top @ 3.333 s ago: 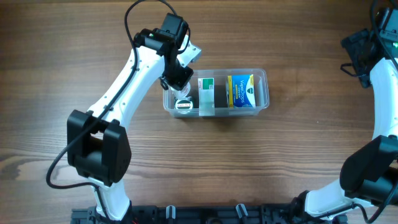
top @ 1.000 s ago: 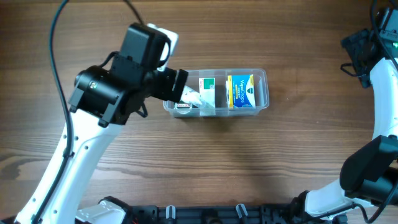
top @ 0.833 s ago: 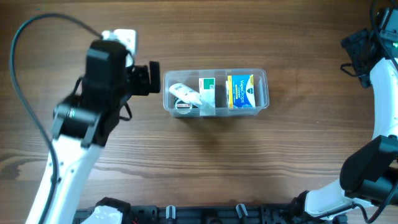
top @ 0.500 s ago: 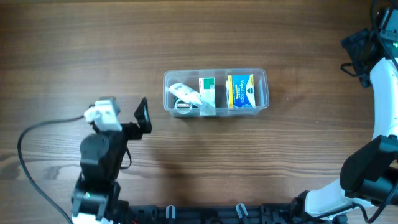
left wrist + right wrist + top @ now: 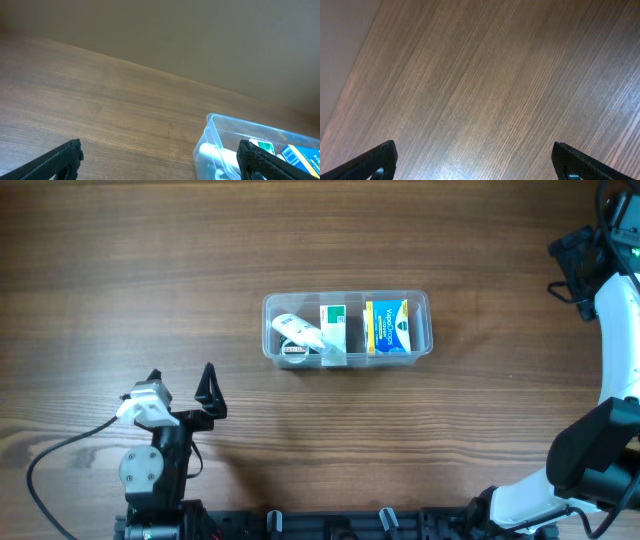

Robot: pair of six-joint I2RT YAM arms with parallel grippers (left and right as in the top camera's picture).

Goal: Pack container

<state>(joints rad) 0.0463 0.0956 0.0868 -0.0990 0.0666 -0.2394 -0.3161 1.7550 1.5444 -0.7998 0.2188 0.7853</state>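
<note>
Even bright light, soft shadows, sharp focus

Clear glossy plastic container (image 5: pixel 428 326); smooth white plastic spray bottle (image 5: pixel 298 332); printed card blue box (image 5: pixel 388 326); matt wood-grain table (image 5: pixel 400 430).

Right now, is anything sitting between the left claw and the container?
Nothing visible. Only the wooden table lies between the open left claw and the container, in both the overhead and left wrist views.

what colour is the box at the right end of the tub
The box is blue and yellow; overhead shows it best.
</note>
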